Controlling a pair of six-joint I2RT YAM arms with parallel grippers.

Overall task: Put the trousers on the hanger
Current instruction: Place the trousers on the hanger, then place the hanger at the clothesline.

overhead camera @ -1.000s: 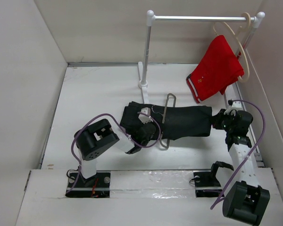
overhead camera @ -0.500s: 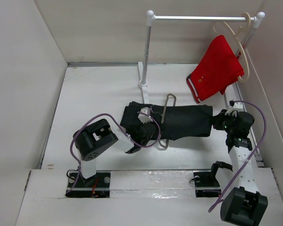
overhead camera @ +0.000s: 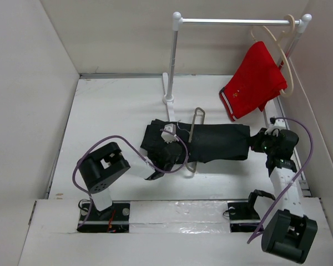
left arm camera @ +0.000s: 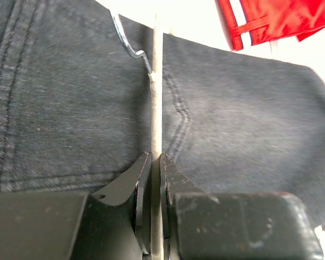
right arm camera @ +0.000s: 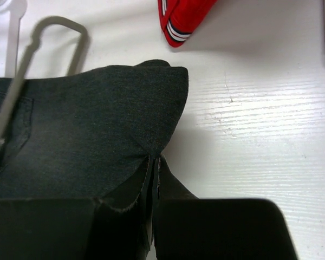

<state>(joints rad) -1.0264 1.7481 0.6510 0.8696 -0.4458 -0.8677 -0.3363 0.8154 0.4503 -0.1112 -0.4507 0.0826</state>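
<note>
Two end effectors, both clamped. Your left end effector (left arm camera: 156,162) pinches the hanger (left arm camera: 155,81) by its beige bar, which lies over the trousers (left arm camera: 249,119). Your right end effector (right arm camera: 153,165) nips the middle of the edge of the trousers at their right end. You have the trousers held up off the table (overhead camera: 111,116) at their right end, with the hanger's ends poking past their far and near edges. Red shorts (overhead camera: 254,80) hang from the rail (overhead camera: 233,22) at far right.

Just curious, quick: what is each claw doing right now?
Left gripper: closed on the hanger.
Right gripper: closed on the trousers.
</note>
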